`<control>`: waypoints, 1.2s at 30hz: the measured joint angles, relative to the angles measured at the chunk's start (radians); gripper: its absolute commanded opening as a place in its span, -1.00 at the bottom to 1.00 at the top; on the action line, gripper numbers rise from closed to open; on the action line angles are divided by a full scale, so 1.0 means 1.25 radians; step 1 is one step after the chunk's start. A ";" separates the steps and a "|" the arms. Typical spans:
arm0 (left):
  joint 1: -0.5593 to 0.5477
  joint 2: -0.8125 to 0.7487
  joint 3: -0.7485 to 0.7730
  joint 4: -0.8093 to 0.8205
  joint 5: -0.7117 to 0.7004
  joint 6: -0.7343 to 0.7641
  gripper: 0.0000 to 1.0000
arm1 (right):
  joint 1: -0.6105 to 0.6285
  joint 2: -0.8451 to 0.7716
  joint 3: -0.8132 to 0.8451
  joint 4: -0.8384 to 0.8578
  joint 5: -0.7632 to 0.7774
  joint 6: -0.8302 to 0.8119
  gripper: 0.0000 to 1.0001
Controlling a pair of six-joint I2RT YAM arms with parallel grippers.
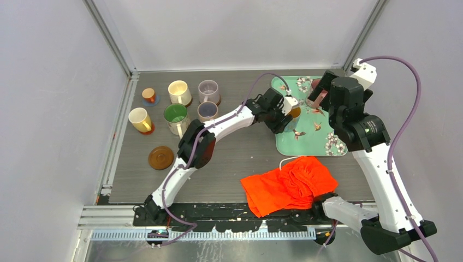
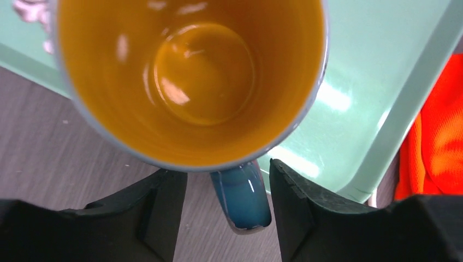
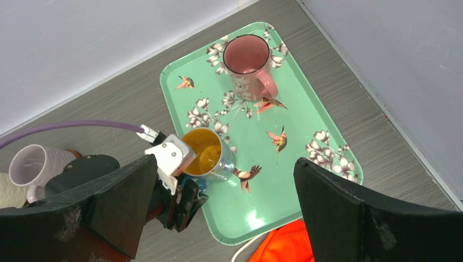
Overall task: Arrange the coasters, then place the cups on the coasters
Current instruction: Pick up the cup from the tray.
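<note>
— Where does the blue mug with the glossy orange inside point(image 3: 205, 153) stand?

— Upright, mouth to the ceiling, on the teal floral rectangular tray point(image 3: 273, 202), close by the rim on the left arm's side. Its blue loop handle point(image 2: 240, 199) sticks out level across that rim, towards the grey wood-grain surface point(image 1: 245, 158).

— And the left end effector point(image 2: 225, 173)?

— It straddles that handle, part open. One pad sits at the handle's edge and a gap shows on the other side, so nothing is clamped.

— The right end effector point(image 3: 225, 164)?

— Spread wide with nothing in it, hanging above the tray. Below it the pink-maroon mug point(image 3: 248, 60) stands upright at the tray's far end, its handle turned roughly towards the tray's middle.

— What about the left of the surface?

— A cream mug point(image 1: 179, 91), a lilac mug point(image 1: 209, 91) and a tiny orange-copper cup point(image 1: 148, 95) stand upright among other cups. A bare brown grooved wooden coaster point(image 1: 161, 158) lies flat nearer the arms, apart from them. A crumpled orange cloth point(image 1: 289, 185) lies just beside the tray's near edge.
</note>
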 measured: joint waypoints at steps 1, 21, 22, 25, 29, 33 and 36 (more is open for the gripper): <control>-0.002 0.000 0.008 -0.001 -0.017 -0.003 0.10 | 0.000 -0.003 -0.003 0.000 0.001 0.000 1.00; -0.066 0.005 0.072 -0.046 -0.287 -0.055 -0.22 | 0.000 -0.006 -0.014 0.000 0.005 -0.006 1.00; -0.066 0.005 0.072 -0.048 -0.290 -0.062 -0.23 | 0.000 -0.006 -0.015 0.000 0.005 -0.006 1.00; -0.066 0.010 0.082 -0.060 -0.298 -0.086 -0.25 | 0.000 -0.006 -0.018 0.000 0.005 -0.006 1.00; -0.066 0.030 0.113 -0.075 -0.301 -0.124 -0.25 | 0.000 -0.006 -0.021 0.000 0.005 -0.006 1.00; -0.067 0.049 0.128 -0.081 -0.301 -0.160 -0.27 | 0.000 -0.006 -0.023 0.000 0.005 -0.006 1.00; -0.067 0.061 0.130 -0.084 -0.301 -0.179 -0.30 | 0.000 -0.006 -0.025 0.000 0.005 -0.006 1.00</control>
